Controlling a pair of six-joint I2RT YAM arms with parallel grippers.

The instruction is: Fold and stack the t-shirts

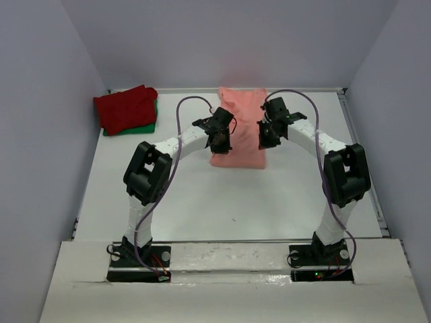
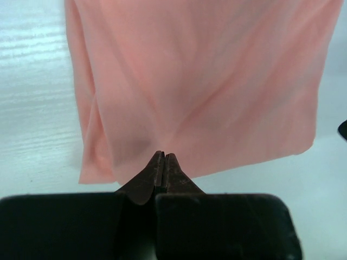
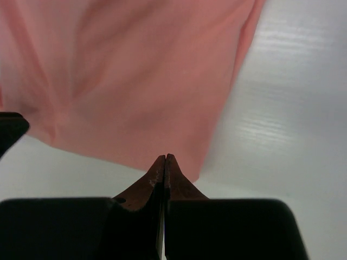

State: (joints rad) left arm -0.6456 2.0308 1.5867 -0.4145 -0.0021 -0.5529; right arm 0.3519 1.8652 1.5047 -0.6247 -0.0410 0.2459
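From above, the pink shirt (image 1: 241, 128) lies in the far middle of the table (image 1: 222, 202). The left gripper (image 1: 218, 142) is over its left side and the right gripper (image 1: 267, 140) over its right side. A red shirt (image 1: 124, 108) sits folded on a green shirt (image 1: 147, 126) in the far left corner, well apart from the arms.

In the left wrist view, the left gripper (image 2: 164, 157) has its jaws pressed together at the shirt's (image 2: 206, 81) near hem. Creases run towards the tips, but it hovers above the cloth, shut on nothing.

In the right wrist view, the right gripper (image 3: 165, 158) is likewise closed at the near right corner of the shirt (image 3: 124, 81), hovering above it and holding nothing.

The step in hand looks like a fold. To do it well, both arms should first grip the hem, then travel together at one height so the hem is taut and straight between them. They should carry it over the far part squarely, lower until the layers lie flat, and only then let go. A thin bite may slip, so move gently.
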